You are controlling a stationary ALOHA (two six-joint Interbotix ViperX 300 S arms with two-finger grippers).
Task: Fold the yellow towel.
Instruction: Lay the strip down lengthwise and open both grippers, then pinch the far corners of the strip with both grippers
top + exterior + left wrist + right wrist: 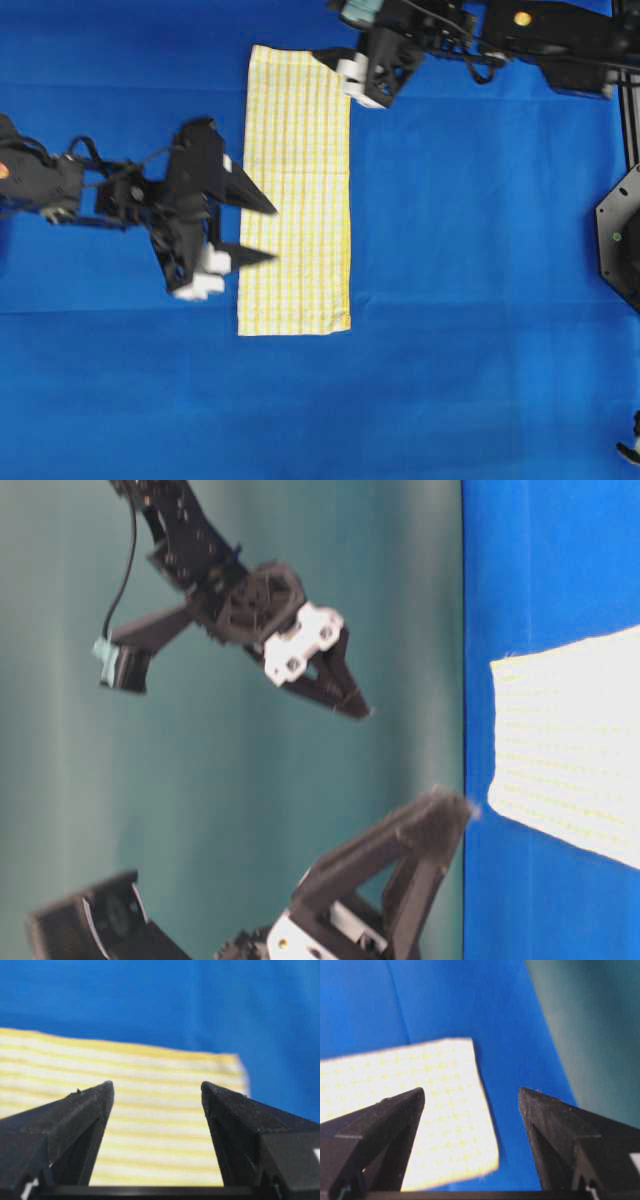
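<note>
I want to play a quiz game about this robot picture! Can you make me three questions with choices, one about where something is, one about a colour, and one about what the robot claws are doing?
1. Where is the left gripper?
A. At the towel's left edge
B. Far off the table
C. Under the towel

2. What colour is the tablecloth?
A. Red
B. Blue
C. Green

3. How is the yellow towel lying?
A. Crumpled in a ball
B. Hanging from a gripper
C. Flat, as a long strip

Answers: 1 A, its fingertips overlap that edge from above; 2 B, plain blue surrounds the towel; 3 C, both the left and right gripper are open and empty.
</note>
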